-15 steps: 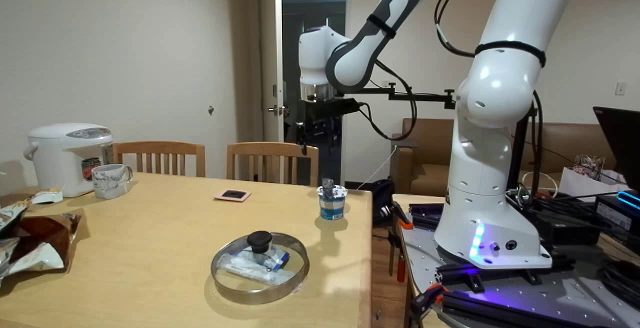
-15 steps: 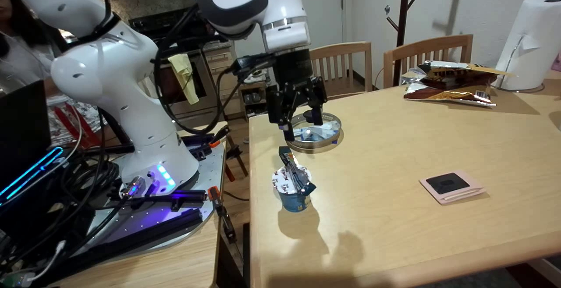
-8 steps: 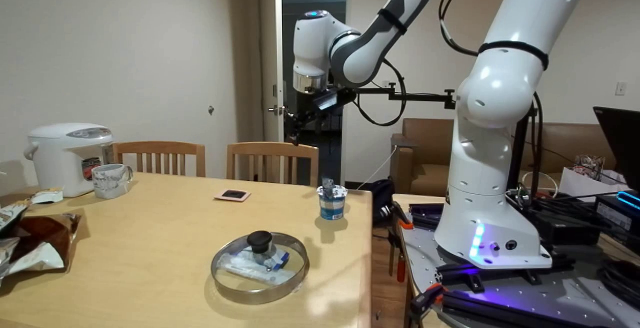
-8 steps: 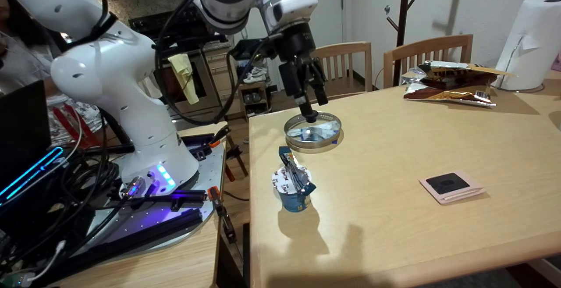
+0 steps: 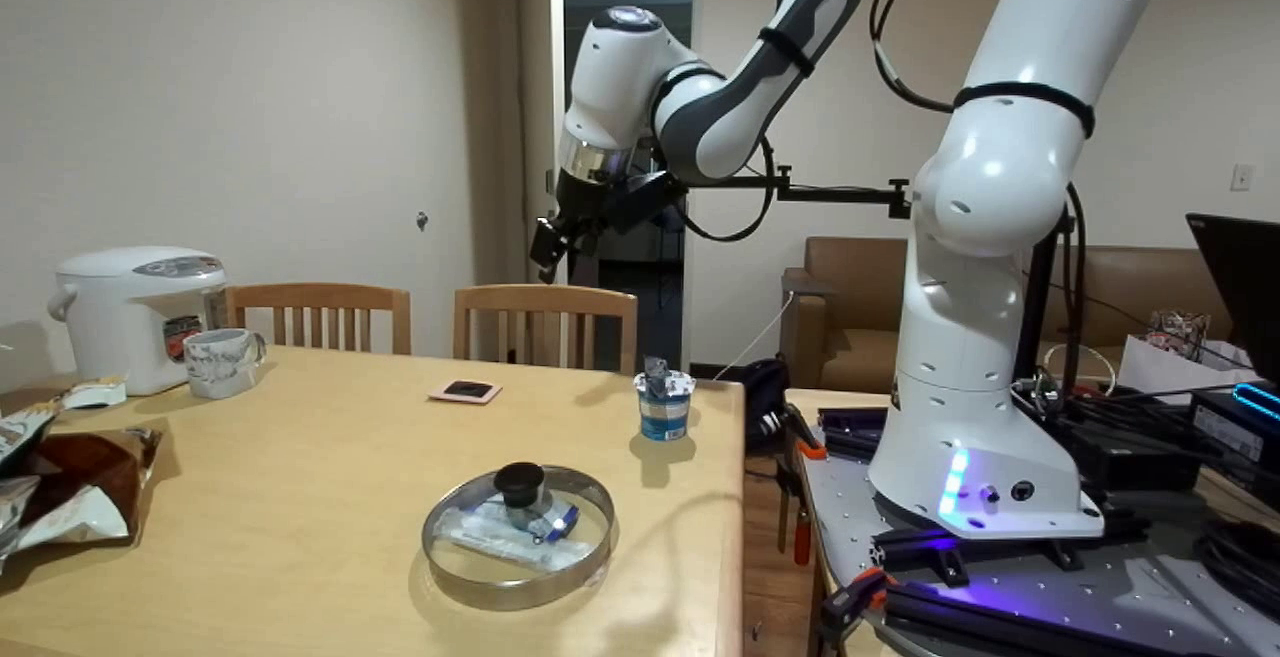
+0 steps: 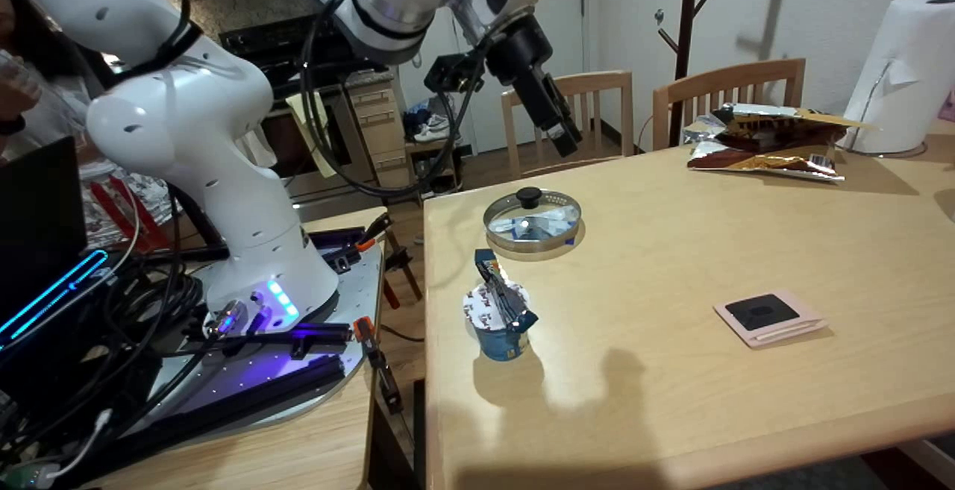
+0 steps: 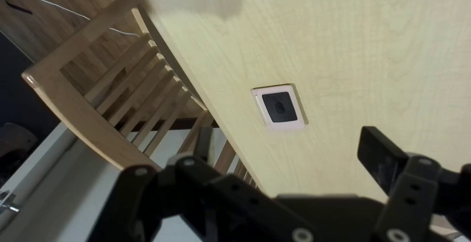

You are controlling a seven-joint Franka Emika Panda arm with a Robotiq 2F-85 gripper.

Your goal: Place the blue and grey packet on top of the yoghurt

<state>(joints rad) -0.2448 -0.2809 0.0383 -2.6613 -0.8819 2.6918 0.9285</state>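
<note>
The blue and grey packet lies across the lid of the yoghurt, one end sticking out past the rim on each side. In an exterior view the packet shows edge-on above the white and blue yoghurt cup, which stands upright near the table's edge. My gripper is open in the wrist view, with wide-apart fingers and nothing held. High over the table and tilted outward, the gripper is well away from the cup. Neither packet nor yoghurt appears in the wrist view.
A pink card with a black square lies flat on the table. A round glass lid with a black knob covers some packaging. Chairs stand along the edge. A mug, a water boiler and snack bags are farther off.
The open gripper has moved away from the yoghurt, rising a little, while the wrist has turned and tilted outward. The packet and the yoghurt have stayed where they were.
</note>
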